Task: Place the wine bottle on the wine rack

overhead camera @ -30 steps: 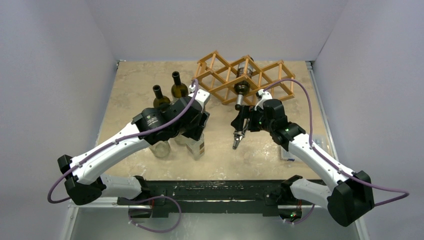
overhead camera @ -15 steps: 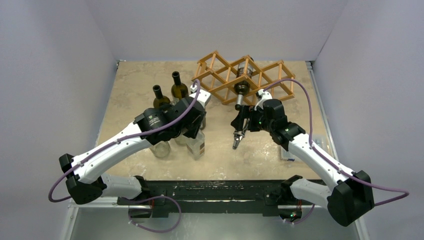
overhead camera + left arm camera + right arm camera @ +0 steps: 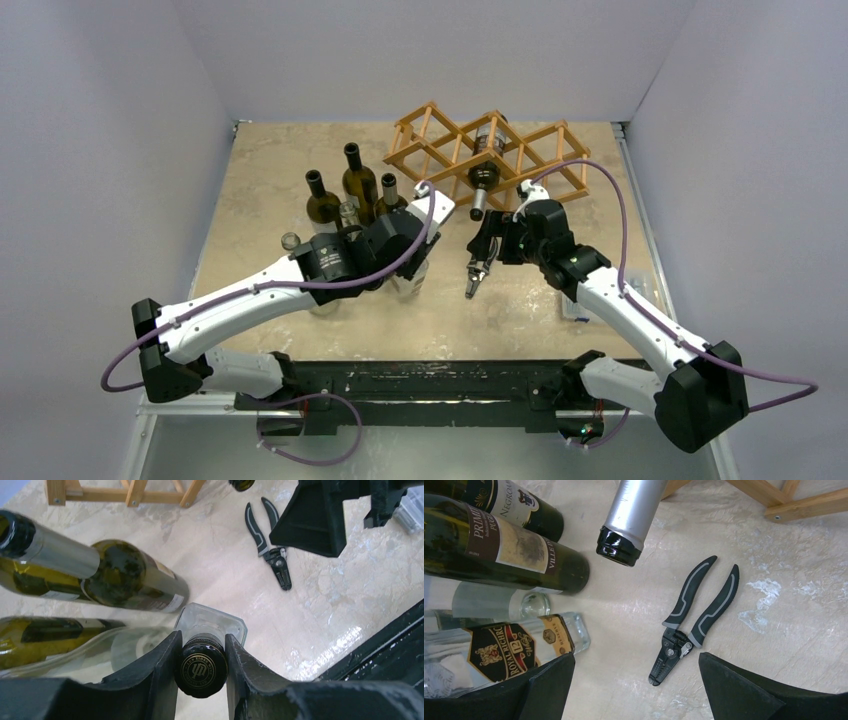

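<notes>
The clear bottle's [image 3: 212,622] capped neck is clamped by the left gripper [image 3: 201,647], amid upright green bottles [image 3: 358,185]. It stands well short of the wine rack [image 3: 440,150] at the table's [image 3: 270,160] rear, where one dark bottle [image 3: 486,160] lies. The right gripper [image 3: 636,670] is held wide open and empty above black pliers [image 3: 696,615].

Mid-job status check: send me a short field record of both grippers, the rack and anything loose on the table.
left gripper: shut on the black cap of an upright clear square bottle
right gripper: open, empty
wine rack: far side of the table, one dark bottle lying in a cell, neck toward the arms
other bottles: three dark ones standing upright, left of the rack
loose item: black-and-grey wire stripper lying flat below the right gripper
</notes>
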`<state>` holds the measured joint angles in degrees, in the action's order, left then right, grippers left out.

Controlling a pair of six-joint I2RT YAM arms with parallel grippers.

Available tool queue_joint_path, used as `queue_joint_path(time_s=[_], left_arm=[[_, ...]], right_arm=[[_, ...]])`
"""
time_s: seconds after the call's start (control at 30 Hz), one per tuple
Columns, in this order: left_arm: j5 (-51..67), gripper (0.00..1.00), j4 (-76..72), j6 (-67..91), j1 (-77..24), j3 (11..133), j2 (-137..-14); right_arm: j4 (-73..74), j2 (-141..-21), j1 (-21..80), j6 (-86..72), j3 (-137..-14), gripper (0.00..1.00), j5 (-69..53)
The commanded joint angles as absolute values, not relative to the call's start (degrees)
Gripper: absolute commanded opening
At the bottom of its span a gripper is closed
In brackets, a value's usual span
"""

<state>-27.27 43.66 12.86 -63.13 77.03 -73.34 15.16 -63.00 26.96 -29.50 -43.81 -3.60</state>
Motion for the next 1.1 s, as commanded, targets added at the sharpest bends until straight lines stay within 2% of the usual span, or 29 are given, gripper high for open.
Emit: queue_joint_path(time_s=[0.0, 0.23, 0.37, 0.53, 0.63, 0.8, 1.07], left_arm=[[-33.19, 0.0, 21.88, 4.09, -65.04, 74.47, -69.49], [-34.92, 0.0, 0.1, -3.63, -66.99, 64.7, -67.67], [-34.66, 0.0, -5.17, -6.36, -68.3, 59.84, -67.59], [-34.93, 0.0, -1.36, -6.72, -71.96, 55.79, -67.68], [-32.89, 0.0, 6.5, -1.66, -72.95, 54.79, -67.05], [-32.04, 0.0, 9.62, 4.38, -75.78, 51.27, -67.45], [-34.79, 0.0, 9.95, 7.25, -82.41, 53.24, -77.71]], right_arm=[[14.83, -62.55, 26.94, -30.05, -44.68, 0.99, -2.02], [14.05, -64.79, 26.93, -30.25, -44.56, 0.99, -3.16], [15.46, -65.47, 26.95, -30.53, -45.59, 0.99, -1.56], [15.06, -65.68, 26.98, -31.36, -45.1, 0.99, -1.36], [14.7, -66.65, 26.97, -31.33, -45.07, 0.99, -1.54], [13.76, -68.61, 26.94, -30.89, -45.56, 0.99, -3.05], [14.74, -69.27, 26.98, -29.88, -45.9, 0.99, -1.28]])
